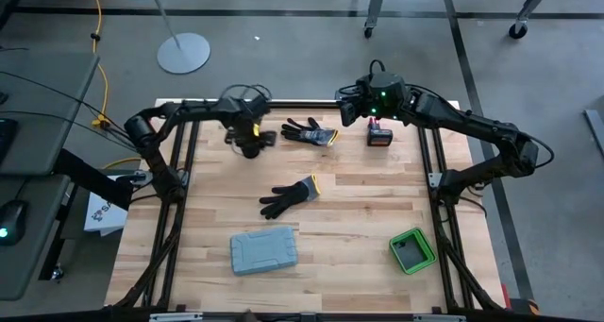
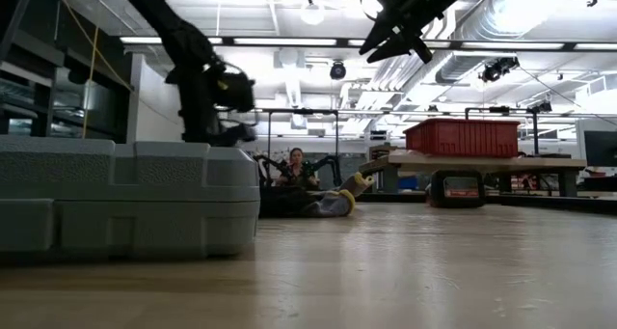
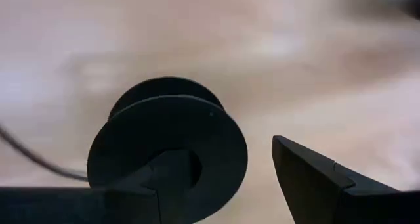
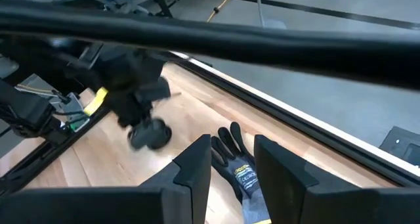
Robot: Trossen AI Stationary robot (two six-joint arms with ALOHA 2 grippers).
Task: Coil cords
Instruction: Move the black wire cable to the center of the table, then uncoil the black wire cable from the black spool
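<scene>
black spool (image 3: pixel 167 148), grey case (image 1: pixel 263 250), green box (image 1: pixel 412 250)

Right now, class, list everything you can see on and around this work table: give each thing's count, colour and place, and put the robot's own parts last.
spool: one, black, far-left part of table, a thin dark cord trailing from it
gloves: two, black with yellow cuffs; one near far edge, one mid-table
case: one, grey, near edge
box: one, green, near right corner
battery pack: one, red and black, far right
table: one, light wood
lamp stand: one, white, floor beyond table
left end effector: open, at the spool
right end effector: raised over far edge, nothing between its fingers
</scene>
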